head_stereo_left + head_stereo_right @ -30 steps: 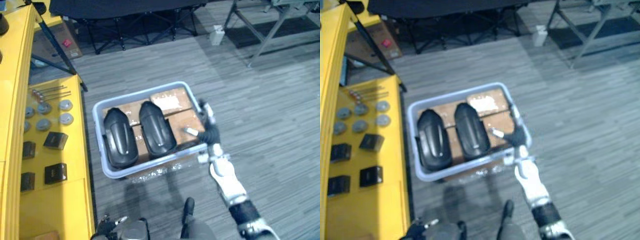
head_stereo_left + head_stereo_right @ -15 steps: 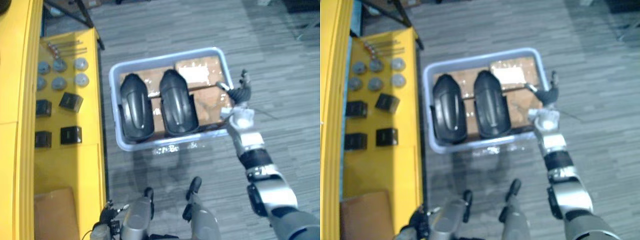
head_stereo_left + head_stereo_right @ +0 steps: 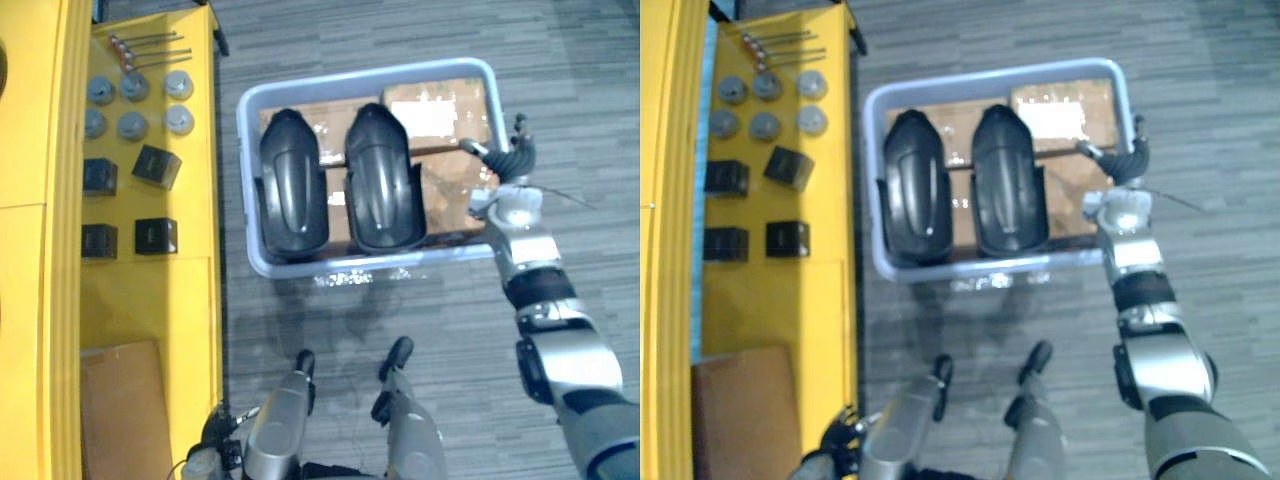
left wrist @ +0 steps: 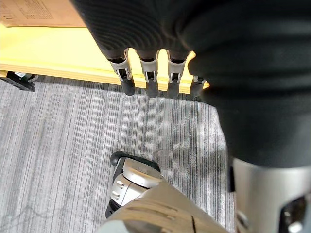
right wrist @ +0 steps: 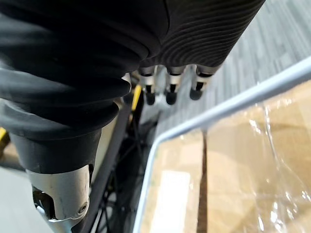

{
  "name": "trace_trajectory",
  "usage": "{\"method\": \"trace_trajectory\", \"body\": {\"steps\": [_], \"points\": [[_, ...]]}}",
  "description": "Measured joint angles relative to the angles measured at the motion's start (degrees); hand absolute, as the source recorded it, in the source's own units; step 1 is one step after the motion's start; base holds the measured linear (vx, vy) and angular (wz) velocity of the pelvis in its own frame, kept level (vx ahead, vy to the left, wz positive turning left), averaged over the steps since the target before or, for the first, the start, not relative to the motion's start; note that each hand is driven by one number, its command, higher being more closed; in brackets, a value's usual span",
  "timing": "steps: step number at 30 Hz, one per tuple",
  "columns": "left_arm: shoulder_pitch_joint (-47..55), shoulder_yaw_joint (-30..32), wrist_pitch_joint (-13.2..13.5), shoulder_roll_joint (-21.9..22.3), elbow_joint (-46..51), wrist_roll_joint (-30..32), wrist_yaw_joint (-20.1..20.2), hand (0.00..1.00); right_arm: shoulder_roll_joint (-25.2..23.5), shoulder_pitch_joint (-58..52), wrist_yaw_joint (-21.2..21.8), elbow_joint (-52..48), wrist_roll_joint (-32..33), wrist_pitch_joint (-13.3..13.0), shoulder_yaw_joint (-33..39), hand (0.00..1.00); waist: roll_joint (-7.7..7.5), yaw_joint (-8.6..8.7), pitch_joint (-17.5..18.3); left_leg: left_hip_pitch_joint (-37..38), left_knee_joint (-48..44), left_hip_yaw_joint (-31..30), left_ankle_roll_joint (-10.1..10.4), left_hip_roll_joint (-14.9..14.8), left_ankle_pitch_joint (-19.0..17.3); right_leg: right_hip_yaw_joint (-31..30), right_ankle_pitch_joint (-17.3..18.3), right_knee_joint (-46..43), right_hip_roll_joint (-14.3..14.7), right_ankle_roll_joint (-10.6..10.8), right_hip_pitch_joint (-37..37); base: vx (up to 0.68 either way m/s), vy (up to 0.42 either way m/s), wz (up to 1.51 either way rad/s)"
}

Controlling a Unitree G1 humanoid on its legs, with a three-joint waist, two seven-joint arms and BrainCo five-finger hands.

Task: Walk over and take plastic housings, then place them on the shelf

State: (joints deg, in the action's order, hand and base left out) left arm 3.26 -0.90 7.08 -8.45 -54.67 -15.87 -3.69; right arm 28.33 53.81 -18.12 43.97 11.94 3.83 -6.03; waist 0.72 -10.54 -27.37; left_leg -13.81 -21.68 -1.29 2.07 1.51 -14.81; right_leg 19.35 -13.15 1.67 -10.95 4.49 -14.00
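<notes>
Loose-fingered, the right robot hand [image 3: 508,165] hovers at the right-hand rim of a pale blue-grey plastic bin [image 3: 360,78], fingers straight and thumb reaching over the rim, holding nothing. Two glossy black plastic housings [image 3: 293,195] lie side by side inside the bin on brown cardboard sheets [image 3: 440,100] under clear film, apart from that hand. The bin stands on a grey striped floor [image 3: 420,30], just beside a yellow shelf [image 3: 140,290] carrying grey round discs [image 3: 133,105] and small black blocks [image 3: 155,165]. The left robot hand [image 4: 149,80] hangs low by the shelf's edge, fingers relaxed and empty.
</notes>
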Motion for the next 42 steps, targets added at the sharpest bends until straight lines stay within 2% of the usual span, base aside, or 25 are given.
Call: {"method": "trace_trajectory", "body": {"steps": [6,10,15,22,28,29,32,37,42], "points": [[0.0,-0.4,0.2,0.0,0.0,0.0,0.0,0.00,0.1,0.0,4.9,0.7,-2.2,0.0,-3.1,0.00,0.01,-0.01,0.0,-0.4,-0.1,-1.2,0.0,0.0,0.0,0.9,0.1,-0.2,0.0,-0.1,0.0,-0.02,-0.007,0.08],[-0.2,-0.7,0.2,0.0,0.0,0.0,0.0,0.00,0.1,0.0,8.4,1.7,-4.5,0.0,-4.9,0.00,0.00,-0.76,0.0,-0.6,0.1,-1.3,0.0,-0.1,0.0,1.0,0.1,-0.2,0.0,-0.2,-0.1,-0.01,-0.002,0.01],[-0.5,-2.4,0.0,-0.3,0.0,0.0,0.0,0.00,0.1,0.0,10.8,1.8,-6.2,0.6,-7.2,0.00,-0.08,-1.30,-0.1,-2.0,-0.4,-1.6,0.0,-0.1,0.0,1.3,0.1,-0.3,0.0,-0.2,-1.1,-0.02,-0.005,0.04],[-0.5,-3.0,0.2,-0.4,0.0,-0.1,-0.8,0.00,0.0,0.1,10.3,4.1,-8.3,3.4,-8.3,0.00,-0.08,-1.37,-0.1,-2.3,-0.7,-1.9,0.0,0.0,0.0,1.7,0.1,-0.5,-0.1,-0.2,-1.2,0.00,0.000,0.01],[-0.8,-4.8,0.5,-0.8,-0.4,-2.2,-1.8,0.00,0.0,0.7,7.9,6.1,-8.3,5.9,-8.3,0.00,0.23,-1.43,-0.2,-3.1,-0.6,-2.6,-0.1,-0.1,0.1,2.6,0.4,-1.3,-0.1,-0.5,-2.0,0.00,-0.003,0.05],[-0.9,-4.9,0.5,-0.8,-0.5,-2.2,-1.8,0.00,0.0,1.0,7.8,6.2,-8.3,6.1,-8.3,1.00,0.34,-1.41,-0.3,-3.3,-0.6,-2.6,-0.1,-0.1,0.2,2.6,0.4,-1.4,-0.2,-0.5,-2.2,-0.01,0.004,0.03],[-1.1,-4.9,0.6,-0.4,-0.5,-2.4,-2.3,0.00,0.4,2.5,6.7,6.9,-9.9,6.4,-8.2,1.00,1.16,-1.46,-0.9,-3.4,-0.6,-2.6,-0.3,0.0,0.3,2.6,0.4,-1.5,-0.4,-0.5,-2.3,0.00,0.000,0.00],[-1.1,-5.7,0.7,-0.5,-0.6,-4.4,-2.4,0.00,2.8,2.8,7.3,7.9,-13.9,7.7,-9.7,1.00,1.32,-1.52,-1.0,-3.5,0.3,-2.7,0.1,0.1,1.1,2.7,0.7,-1.9,-0.8,-0.8,-3.0,0.00,0.001,0.01],[-1.6,-7.1,1.7,-0.2,-0.6,-4.7,-2.4,0.00,3.5,3.7,8.2,10.1,-21.0,8.1,-14.5,1.00,2.97,-1.80,-1.8,-4.4,0.5,-3.3,0.3,0.0,1.6,3.9,1.1,-2.2,-0.9,-0.9,-3.4,-0.02,-0.026,0.08]]}}
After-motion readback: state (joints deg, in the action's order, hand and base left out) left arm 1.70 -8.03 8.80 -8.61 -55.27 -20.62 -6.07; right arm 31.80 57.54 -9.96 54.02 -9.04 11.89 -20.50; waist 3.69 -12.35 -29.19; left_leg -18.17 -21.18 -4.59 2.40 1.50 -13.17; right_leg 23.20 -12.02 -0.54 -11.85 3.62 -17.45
